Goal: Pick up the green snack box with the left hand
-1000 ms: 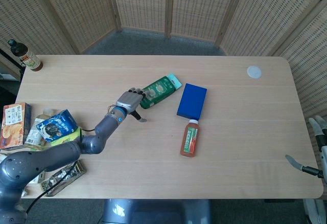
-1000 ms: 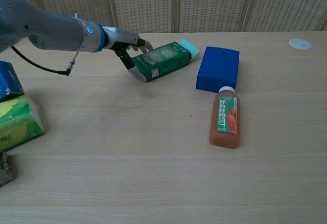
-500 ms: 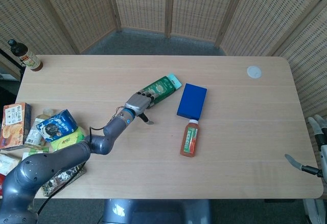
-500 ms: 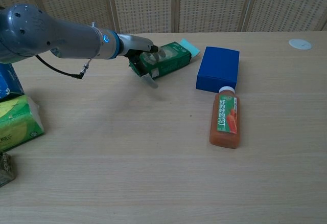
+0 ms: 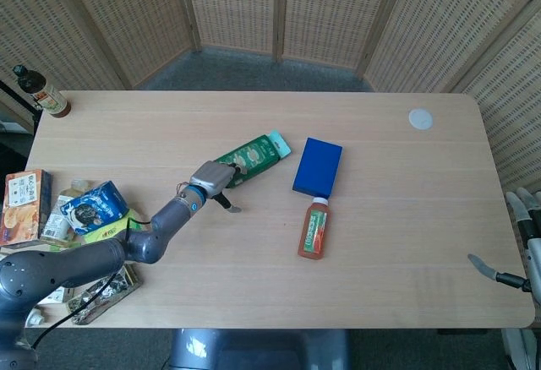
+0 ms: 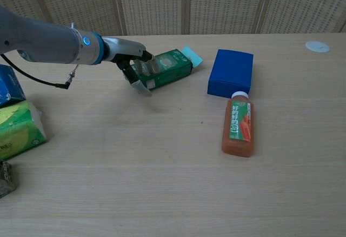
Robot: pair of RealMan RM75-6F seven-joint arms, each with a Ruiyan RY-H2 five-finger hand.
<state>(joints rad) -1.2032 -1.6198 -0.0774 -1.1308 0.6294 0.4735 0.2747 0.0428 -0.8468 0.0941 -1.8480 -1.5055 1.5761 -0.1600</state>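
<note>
The green snack box (image 5: 252, 155) (image 6: 168, 66) lies slanted near the middle of the table, left of a blue box. My left hand (image 5: 215, 177) (image 6: 134, 70) is on the box's left end, with fingers curled over its top and the thumb sticking out below it. I cannot tell whether the box is off the wood. My right hand (image 5: 522, 233) shows only at the head view's lower right edge, beyond the table, with its fingers apart and nothing in them.
A blue box (image 5: 318, 166) (image 6: 231, 73) lies right of the snack box, and an orange drink bottle (image 5: 314, 228) (image 6: 237, 124) lies just below it. A white disc (image 5: 420, 118) sits far right. Snack packs (image 5: 84, 209) crowd the left edge, with a sauce bottle (image 5: 40, 91) at the far left corner.
My left hand has curled its fingers over the snack box's end. Hand and box have shifted left, away from the blue box. The right hand has not moved.
</note>
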